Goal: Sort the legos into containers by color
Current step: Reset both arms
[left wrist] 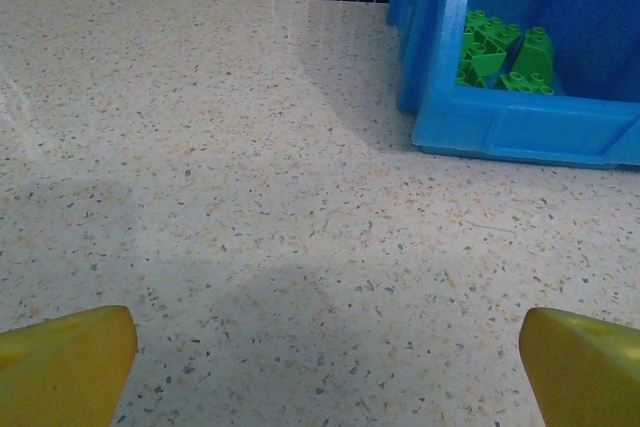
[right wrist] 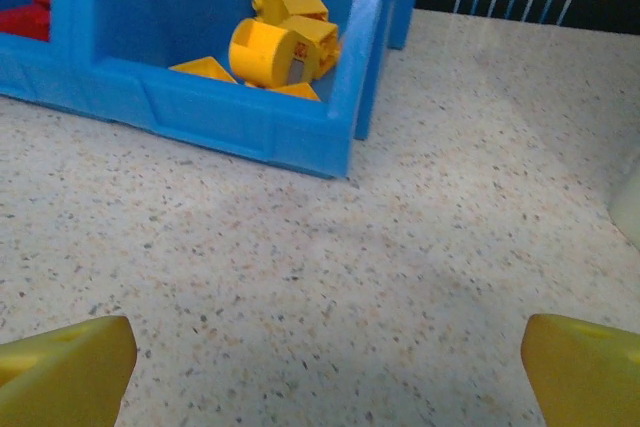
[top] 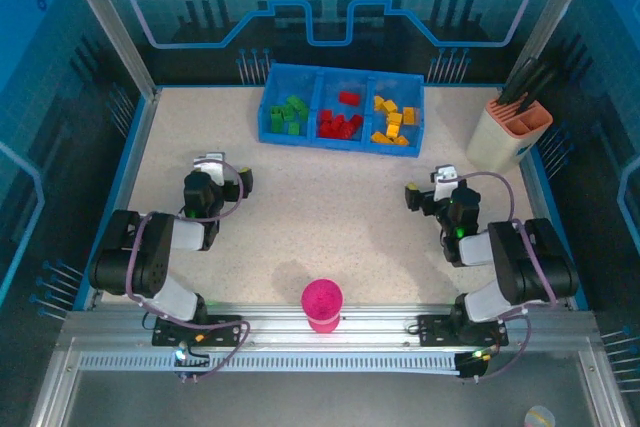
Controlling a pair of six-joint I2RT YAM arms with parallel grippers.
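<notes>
While legos [top: 340,125] sit color-sorted in containers [right wrist: 210,117], left end effector [top: 228,171] gaping empty, right end effector [top: 428,183] likewise

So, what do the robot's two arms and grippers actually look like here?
Matching pair: the left arm and right arm have chunky black joints and silver-grey links, each with a purplish-grey cable looping along it. Tiny green lights glow by their wrists. The left gripper and right gripper have blunt yellow fingertips.
</notes>
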